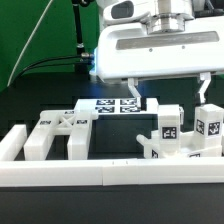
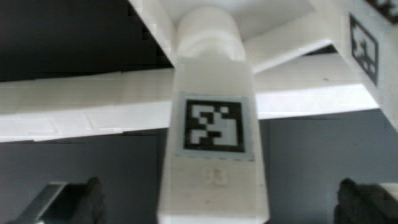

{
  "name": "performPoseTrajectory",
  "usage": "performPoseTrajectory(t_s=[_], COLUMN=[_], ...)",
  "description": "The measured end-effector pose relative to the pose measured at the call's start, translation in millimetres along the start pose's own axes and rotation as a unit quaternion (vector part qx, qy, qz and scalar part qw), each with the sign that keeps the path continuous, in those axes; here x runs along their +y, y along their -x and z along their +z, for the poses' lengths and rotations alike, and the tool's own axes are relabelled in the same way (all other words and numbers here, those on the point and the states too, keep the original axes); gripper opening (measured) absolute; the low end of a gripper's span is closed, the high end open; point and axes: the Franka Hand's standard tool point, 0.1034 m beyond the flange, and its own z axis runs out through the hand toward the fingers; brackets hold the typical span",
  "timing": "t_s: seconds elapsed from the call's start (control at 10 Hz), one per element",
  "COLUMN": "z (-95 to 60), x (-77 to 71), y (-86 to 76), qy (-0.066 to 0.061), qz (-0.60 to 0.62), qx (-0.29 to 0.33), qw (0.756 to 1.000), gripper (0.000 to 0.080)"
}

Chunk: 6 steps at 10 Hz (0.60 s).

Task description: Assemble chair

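Tabletop (image 1: 110, 205) black, backdrop (image 1: 35, 25) green.

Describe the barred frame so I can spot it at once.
Find the long low border rail running across the front. Just behind it, at the exterior view's left, lies the barred frame. Unlike the upright tagged blocks at the exterior view's right and the flat marker board, it has parallel bars with dark gaps.

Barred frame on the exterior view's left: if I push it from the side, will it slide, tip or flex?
The barred frame lies flat and low on the table, so it should slide, not tip. Its thick blocky bars look stiff; flexing seems unlikely. An off-centre push would probably swivel it.
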Motion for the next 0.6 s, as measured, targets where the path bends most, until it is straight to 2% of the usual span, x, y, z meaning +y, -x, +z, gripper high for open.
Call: performPoseTrajectory(t_s=[0.1,0.2,0.4,0.6], z=[3.8,5.5,13.0,20.9], x=[-6.6,-10.3,-4.6,8.9], y=[4.9,1.3,-1.6,-2.1], qy=[-0.01,-0.018,-0.021,-0.014], qz=[0.011,0.015,0.016,0.018], qx=[-0.048,-0.085,-0.132,-0.136], qw=[0.999,0.996,0.991,0.99], gripper=[0.0649,0.0649,0.0649,0.0649])
